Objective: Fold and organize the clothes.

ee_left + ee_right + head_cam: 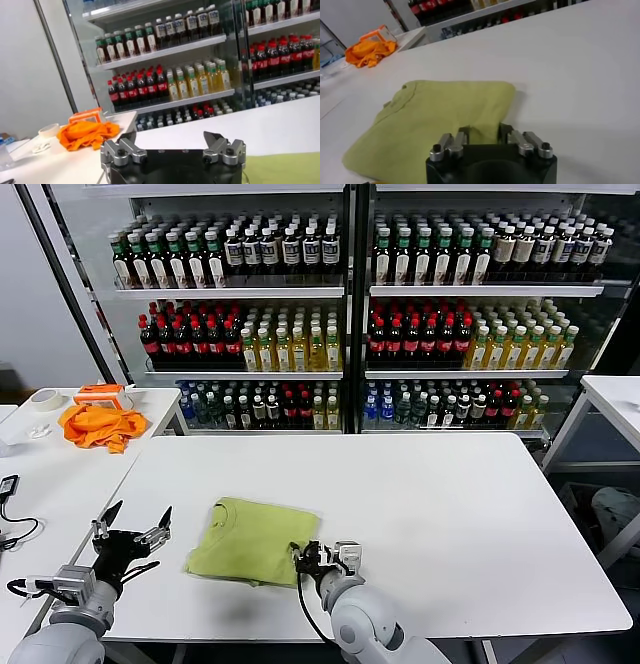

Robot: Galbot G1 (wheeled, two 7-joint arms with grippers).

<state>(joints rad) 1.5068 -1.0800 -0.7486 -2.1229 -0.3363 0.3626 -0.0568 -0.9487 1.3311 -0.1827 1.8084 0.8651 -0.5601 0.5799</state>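
Observation:
The light yellow-green T-shirt lies folded into a rough rectangle on the white table, near its front edge. It also shows in the right wrist view. My right gripper is at the shirt's near right corner. Its fingers stand partly apart with the shirt's edge lying between them, so it is not clamped. My left gripper hovers wide open and empty just left of the shirt, with its fingers spread.
A bright orange cloth and a tape roll lie on the side table at the far left. A cable lies beside the left arm. Drink coolers stand behind the table.

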